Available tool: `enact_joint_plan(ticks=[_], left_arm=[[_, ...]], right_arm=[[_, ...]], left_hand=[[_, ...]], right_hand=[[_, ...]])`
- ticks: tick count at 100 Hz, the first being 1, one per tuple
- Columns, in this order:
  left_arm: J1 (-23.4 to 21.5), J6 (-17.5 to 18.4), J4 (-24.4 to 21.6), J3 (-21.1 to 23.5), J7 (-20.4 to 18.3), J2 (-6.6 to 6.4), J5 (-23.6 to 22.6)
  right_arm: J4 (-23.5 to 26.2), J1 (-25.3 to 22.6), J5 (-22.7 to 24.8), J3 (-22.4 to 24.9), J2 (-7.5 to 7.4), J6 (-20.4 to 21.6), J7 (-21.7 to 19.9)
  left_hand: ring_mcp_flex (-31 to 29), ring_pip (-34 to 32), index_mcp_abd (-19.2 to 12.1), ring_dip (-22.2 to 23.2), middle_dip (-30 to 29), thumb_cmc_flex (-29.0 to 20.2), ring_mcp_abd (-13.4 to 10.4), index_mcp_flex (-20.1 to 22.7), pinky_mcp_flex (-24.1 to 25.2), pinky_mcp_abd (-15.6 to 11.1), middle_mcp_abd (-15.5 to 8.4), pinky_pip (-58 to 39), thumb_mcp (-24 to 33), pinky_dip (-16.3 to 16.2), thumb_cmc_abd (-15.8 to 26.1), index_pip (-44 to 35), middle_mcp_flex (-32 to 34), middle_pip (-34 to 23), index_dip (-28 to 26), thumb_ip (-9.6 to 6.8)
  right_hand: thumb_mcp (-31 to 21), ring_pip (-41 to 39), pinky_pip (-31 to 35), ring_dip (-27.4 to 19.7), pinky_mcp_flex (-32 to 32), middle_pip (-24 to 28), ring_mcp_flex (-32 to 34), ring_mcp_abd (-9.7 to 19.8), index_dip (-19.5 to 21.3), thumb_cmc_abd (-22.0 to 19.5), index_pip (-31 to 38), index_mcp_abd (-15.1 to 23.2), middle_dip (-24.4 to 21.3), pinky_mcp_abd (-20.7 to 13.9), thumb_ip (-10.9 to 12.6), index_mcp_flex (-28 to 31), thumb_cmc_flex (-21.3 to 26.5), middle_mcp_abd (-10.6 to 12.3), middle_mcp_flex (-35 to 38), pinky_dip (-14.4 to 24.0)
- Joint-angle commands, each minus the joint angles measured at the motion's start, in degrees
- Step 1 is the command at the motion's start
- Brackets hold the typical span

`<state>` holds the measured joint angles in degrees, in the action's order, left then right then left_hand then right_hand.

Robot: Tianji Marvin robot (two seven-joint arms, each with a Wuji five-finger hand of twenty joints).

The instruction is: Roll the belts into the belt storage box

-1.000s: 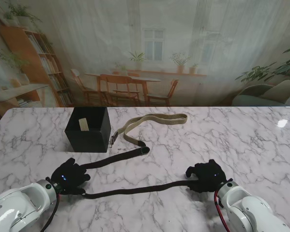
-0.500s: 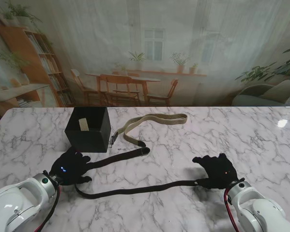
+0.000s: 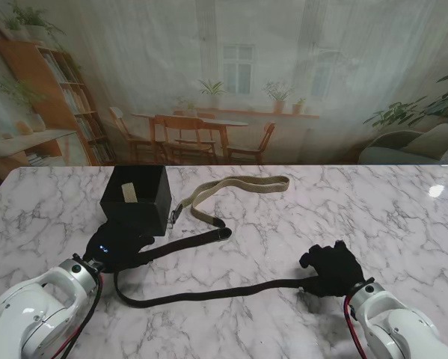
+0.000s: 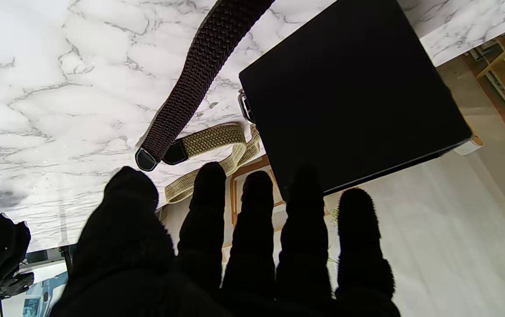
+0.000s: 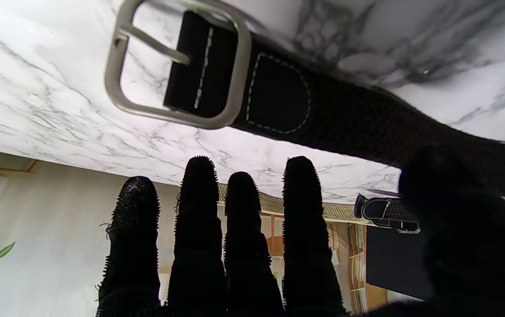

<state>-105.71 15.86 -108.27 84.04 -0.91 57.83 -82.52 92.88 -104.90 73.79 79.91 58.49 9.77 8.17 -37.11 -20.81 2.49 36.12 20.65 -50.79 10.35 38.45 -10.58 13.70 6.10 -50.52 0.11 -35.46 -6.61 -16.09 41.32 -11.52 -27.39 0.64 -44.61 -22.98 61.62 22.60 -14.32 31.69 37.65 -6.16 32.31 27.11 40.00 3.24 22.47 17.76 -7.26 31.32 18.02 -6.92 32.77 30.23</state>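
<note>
A dark braided belt lies on the marble in a long bend. One run goes from its tip to my left hand; the other reaches my right hand. The left hand hovers over the belt just in front of the black storage box, fingers straight and holding nothing. The right hand hovers over the buckle, fingers extended, thumb over the strap. A tan belt lies looped to the right of the box.
A pale roll sits inside the box. The tan belt's buckle lies against the box's right side. The dark tip touches the tan belt's end. The table's far edge runs just behind the box.
My left hand has moved away from me toward the box. My right hand moved a little to the right and spread its fingers over the buckle end.
</note>
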Motion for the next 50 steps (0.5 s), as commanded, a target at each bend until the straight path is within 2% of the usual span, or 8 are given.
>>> enact_joint_plan(ticks=[1, 13, 29, 34, 50], left_arm=[[0.1, -0.6, 0.4, -0.5, -0.5, 0.31, 0.5], [0.2, -0.8, 0.4, -0.8, -0.9, 0.31, 0.6], [0.3, -1.0, 0.5, -0.9, -1.1, 0.34, 0.9], [0.3, -1.1, 0.4, -0.9, -1.3, 0.34, 0.8], [0.2, -1.2, 0.3, -0.9, -1.7, 0.36, 0.9]], right_arm=[[-0.2, 0.3, 0.2, -0.4, 0.04, 0.0, -0.7], [-0.5, 0.7, 0.8, -1.0, -0.12, 0.1, -1.0], [-0.7, 0.8, 0.8, -1.4, -0.14, -0.1, -0.9], [-0.7, 0.8, 0.9, -1.4, -0.15, -0.1, -0.8], [-0.7, 0.9, 1.3, -1.4, -0.22, 0.1, -0.8]], left_hand=[[-0.5, 1.1, 0.7, -0.2, 0.8, -0.3, 1.4, 1.9, 0.9, 2.8, 1.4, 1.4, -1.0, 0.7, 2.0, -0.7, 1.8, -0.6, -0.8, -0.02], [-0.6, 1.0, 0.8, -0.2, 0.9, -0.3, 1.4, 1.9, 0.9, 2.9, 1.3, 1.4, -1.0, 0.7, 2.1, -0.7, 1.9, -0.6, -1.1, -0.02], [-0.7, 0.9, 0.8, -0.1, 1.0, -0.4, 1.5, 1.9, 0.9, 2.9, 1.4, 1.3, -1.1, 0.6, 2.1, -0.7, 1.9, -0.7, -1.4, -0.01], [-0.7, 0.9, 0.8, -0.1, 1.0, -0.3, 1.5, 2.0, 0.9, 2.9, 1.4, 1.3, -1.1, 0.6, 2.1, -0.7, 1.9, -0.7, -1.4, -0.01], [-0.7, 0.9, 0.8, -0.1, 1.1, -0.3, 1.5, 2.0, 0.9, 2.9, 1.5, 1.3, -1.1, 0.6, 2.2, -0.6, 2.0, -0.7, -1.5, -0.01]], right_hand=[[-2.1, 2.7, -0.8, -0.8, 0.5, -0.4, 0.3, -0.8, 1.3, 1.3, 1.3, 2.2, 0.0, 1.9, 1.7, 1.4, 0.3, 0.3, 1.4, -0.9], [-5.2, 3.0, -0.8, -1.0, 0.0, -0.7, 1.0, -0.6, 1.9, 2.0, 2.5, 4.5, 0.0, 1.9, 1.7, 3.3, 2.1, 0.5, 2.4, -1.1], [-6.0, 3.2, -1.9, -1.1, 0.9, -1.0, 1.0, -0.4, 2.2, 2.3, 3.4, 6.5, 0.0, 2.3, 1.2, 4.7, 1.8, 0.4, 2.7, -1.8], [-5.6, 3.3, -2.6, -1.1, 1.3, -1.2, 0.9, -0.4, 1.5, 2.7, 3.5, 7.6, 0.1, 2.5, -0.2, 5.0, 2.2, 0.5, 2.7, -2.3], [-5.2, 3.4, -3.1, -1.1, 1.6, -1.5, 1.0, -0.3, -0.1, 3.5, 4.6, 9.5, 0.2, 2.8, -2.2, 5.3, 3.4, 0.4, 3.0, -2.9]])
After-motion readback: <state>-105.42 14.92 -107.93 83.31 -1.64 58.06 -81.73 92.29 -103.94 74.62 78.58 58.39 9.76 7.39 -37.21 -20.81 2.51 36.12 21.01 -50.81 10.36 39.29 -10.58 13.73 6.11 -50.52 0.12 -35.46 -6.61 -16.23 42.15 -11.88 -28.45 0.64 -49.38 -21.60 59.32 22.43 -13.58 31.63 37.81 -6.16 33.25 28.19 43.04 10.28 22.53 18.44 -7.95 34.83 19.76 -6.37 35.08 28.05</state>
